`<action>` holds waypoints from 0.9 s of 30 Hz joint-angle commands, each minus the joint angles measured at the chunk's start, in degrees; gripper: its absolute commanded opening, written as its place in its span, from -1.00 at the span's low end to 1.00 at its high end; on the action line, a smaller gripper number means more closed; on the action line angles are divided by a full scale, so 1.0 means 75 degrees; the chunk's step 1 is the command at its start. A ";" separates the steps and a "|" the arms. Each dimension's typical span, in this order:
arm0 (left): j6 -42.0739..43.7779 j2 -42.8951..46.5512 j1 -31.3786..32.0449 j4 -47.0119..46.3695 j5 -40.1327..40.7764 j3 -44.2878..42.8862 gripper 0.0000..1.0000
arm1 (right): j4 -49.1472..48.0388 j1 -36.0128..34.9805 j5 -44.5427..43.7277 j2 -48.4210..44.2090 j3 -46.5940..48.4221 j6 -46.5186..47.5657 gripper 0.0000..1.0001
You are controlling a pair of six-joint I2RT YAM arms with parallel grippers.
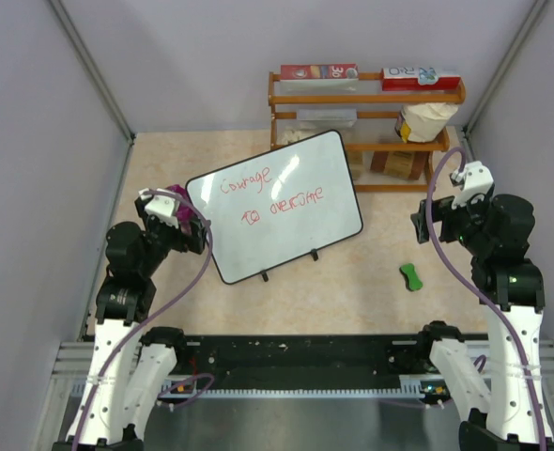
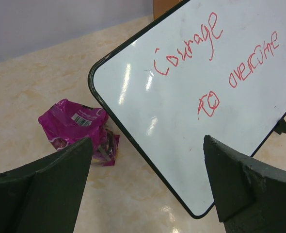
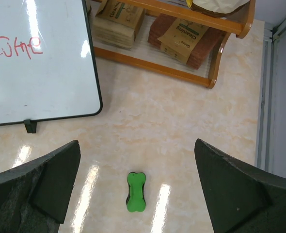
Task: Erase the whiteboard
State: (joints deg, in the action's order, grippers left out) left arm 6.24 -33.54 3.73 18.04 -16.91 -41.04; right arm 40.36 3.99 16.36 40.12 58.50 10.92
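The whiteboard (image 1: 275, 207) lies beside the left end effector (image 1: 194, 230).

There's the left arm (image 1: 125, 274), folded up by the bench's left edge, left gripper (image 1: 195, 229) turned inward, its fingers (image 2: 46, 189) spread wide. Over by the right edge the right arm (image 1: 514, 282) stands tall, right gripper (image 1: 425, 225) tipped down and inward, jaws gaping too.

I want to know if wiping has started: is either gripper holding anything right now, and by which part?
Nothing is held. The left gripper and the right gripper are both open and empty; the green eraser lies loose on the table.
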 commanded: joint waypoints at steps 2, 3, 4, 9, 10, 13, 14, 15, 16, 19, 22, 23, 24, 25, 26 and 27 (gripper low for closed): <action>0.0141 -0.0016 -0.0052 -0.0437 -0.0055 0.0034 0.98 | -0.0073 -0.0051 0.0034 -0.0052 0.0075 0.0033 0.97; 0.0141 -0.0028 -0.0052 -0.0437 -0.0066 0.0034 0.98 | -0.0049 -0.0040 0.0034 -0.0052 0.0075 0.0044 0.97; 0.0141 -0.0016 -0.0052 -0.0449 -0.0066 0.0046 0.98 | -0.0026 -0.0051 0.0034 -0.0052 0.0063 0.0068 0.97; 0.0176 -0.0005 -0.0052 -0.0414 -0.0031 0.0057 0.98 | 0.0161 -0.0051 -0.0189 0.0076 0.0087 0.0114 0.97; 0.0187 -0.0005 -0.0052 -0.0425 -0.0043 0.0069 0.98 | 0.0324 -0.0051 -0.0236 0.0111 0.0110 0.0138 0.97; 0.0153 -0.0040 -0.0052 -0.0425 -0.0113 0.0081 0.98 | 0.0571 -0.0051 -0.0411 0.0240 0.0134 0.0325 0.97; 0.0141 -0.0086 -0.0052 -0.0437 -0.0136 0.0069 0.98 | 0.0711 -0.0051 -0.0458 0.0299 0.0134 0.0372 0.97; 0.0129 -0.0098 -0.0052 -0.0425 -0.0148 0.0058 0.98 | 0.0782 -0.0051 -0.0517 0.0369 0.0134 0.0454 0.98; 0.0106 -0.0133 -0.0052 -0.0437 -0.0160 0.0046 0.98 | 0.0829 -0.0051 -0.0622 0.0404 0.0122 0.0501 0.97; 0.0094 -0.0145 -0.0052 -0.0460 -0.0160 0.0011 0.98 | 0.1110 -0.0051 -0.0809 0.0475 0.0192 0.0700 0.97; 0.0105 -0.0180 -0.0052 -0.0495 -0.0113 0.0022 0.98 | 0.1252 -0.0051 -0.0915 0.0382 0.0204 0.0841 0.97; 0.0117 -0.0215 -0.0052 -0.0507 -0.0055 0.0034 0.98 | 0.1286 -0.0051 -0.0950 0.0370 0.0204 0.0853 0.97; 0.0117 -0.0204 -0.0052 -0.0519 -0.0020 0.0046 0.98 | 0.1322 -0.0051 -0.0974 0.0346 0.0192 0.0888 0.97; 0.0117 -0.0215 -0.0052 -0.0531 0.0004 0.0046 0.98 | 0.1345 -0.0051 -0.1009 0.0323 0.0181 0.0888 0.98; 0.0094 -0.0239 -0.0052 -0.0600 0.0074 0.0069 0.98 | 0.1345 -0.0051 -0.1009 0.0300 0.0157 0.0900 0.98; 0.0013 -0.0251 -0.0052 -0.0671 0.0249 0.0104 0.98 | 0.1357 -0.0040 -0.1021 0.0299 0.0134 0.0923 0.98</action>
State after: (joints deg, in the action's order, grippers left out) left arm 7.20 -35.11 3.73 17.82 -17.02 -40.66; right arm 49.80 3.97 10.28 43.38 58.50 16.47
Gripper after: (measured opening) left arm 0.991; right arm 0.987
